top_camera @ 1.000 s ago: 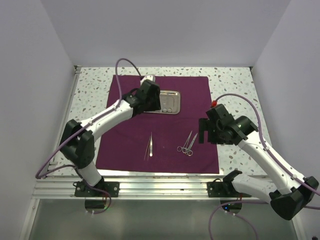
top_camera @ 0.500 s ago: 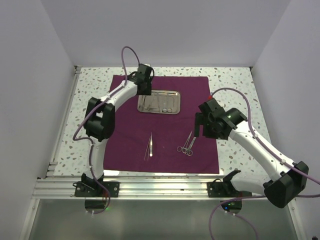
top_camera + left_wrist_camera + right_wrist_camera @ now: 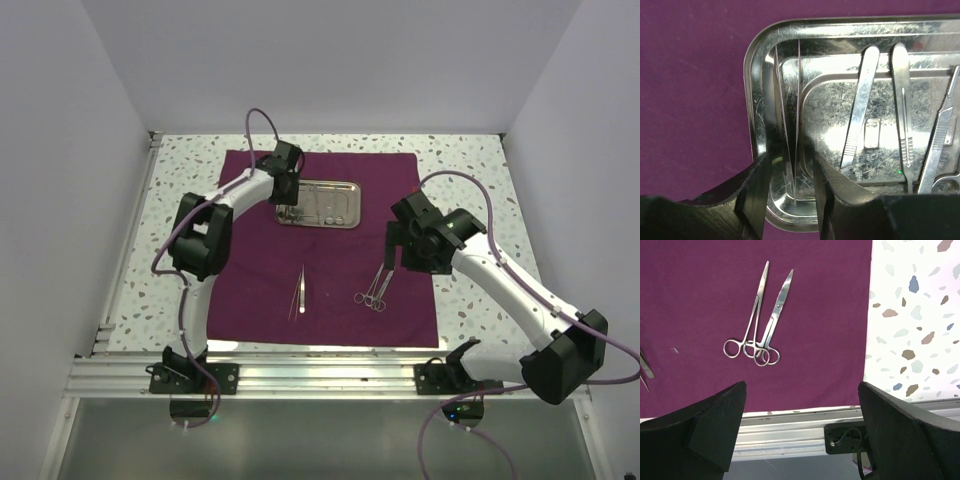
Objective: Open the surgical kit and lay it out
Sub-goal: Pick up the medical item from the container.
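The surgical kit's maroon cloth (image 3: 250, 290) lies spread flat, with the steel tray (image 3: 347, 187) on its far half. My left gripper (image 3: 288, 203) reaches down into the tray's left end. In the left wrist view its fingers (image 3: 757, 195) stand on either side of thin tweezers (image 3: 790, 125) leaning on the tray wall (image 3: 751, 75), with a gap on each side. More tweezers (image 3: 860, 100) and flat handles lie in the tray. Tweezers (image 3: 300, 292), scissors (image 3: 775, 315) and forceps (image 3: 752, 310) lie on the cloth. My right gripper (image 3: 392, 262) hangs wide open beside them, holding nothing.
The speckled tabletop (image 3: 470, 180) shows around the cloth. An aluminium rail (image 3: 790, 432) with the arm mounts runs along the near edge. White walls close in the left, right and back sides.
My left arm swung its elbow up and brought the gripper down into the tray's left end, its jaws narrowing round the thin tweezers. The right gripper drifted left toward the scissors.
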